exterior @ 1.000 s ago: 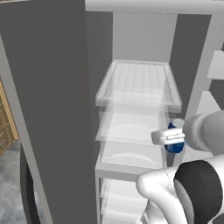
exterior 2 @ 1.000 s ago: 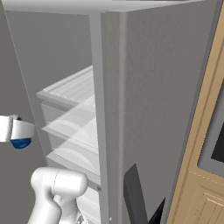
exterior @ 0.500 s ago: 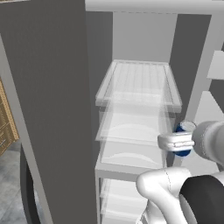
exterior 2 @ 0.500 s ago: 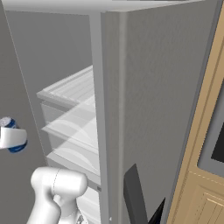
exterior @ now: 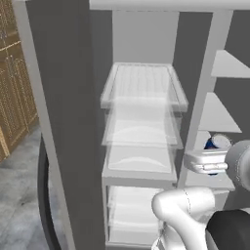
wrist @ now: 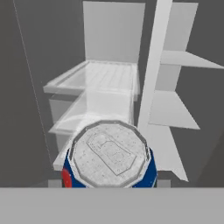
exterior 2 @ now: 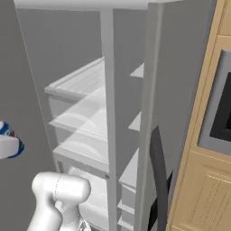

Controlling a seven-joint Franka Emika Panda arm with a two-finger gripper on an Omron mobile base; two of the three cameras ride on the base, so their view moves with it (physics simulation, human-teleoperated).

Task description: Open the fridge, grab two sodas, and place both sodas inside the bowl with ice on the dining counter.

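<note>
We're looking straight into the open fridge (exterior: pixel 146 97), its grey doors swung wide and the white inner shelves (exterior: pixel 144 85) stacked one above another in the middle compartment. Our end effector (exterior: pixel 211 160) sits out in front of the right-hand side of the cabinet, level with the lower shelves, and it has a soda (exterior: pixel 215 144) clamped between its fingers, the jaws part-way closed around the can's body. From the left base view we see the blue can with its silver top poking up just above the white hand. From the right base view the same soda (exterior 2: pixel 8 140) shows at the far left edge, blue with a touch of red, well apart from the shelves. Looking along the hand, the can (wrist: pixel 109 155) sits right up close, its silver lid facing us, blue sides and a red patch at the lower left, and behind it the fridge shelves (wrist: pixel 103 78) run back into the grey interior. On the right of the right base view we can make out a long curved black handle (exterior 2: pixel 158 176) on the fridge door and light wood cabinets (exterior 2: pixel 203 180) beside it.
</note>
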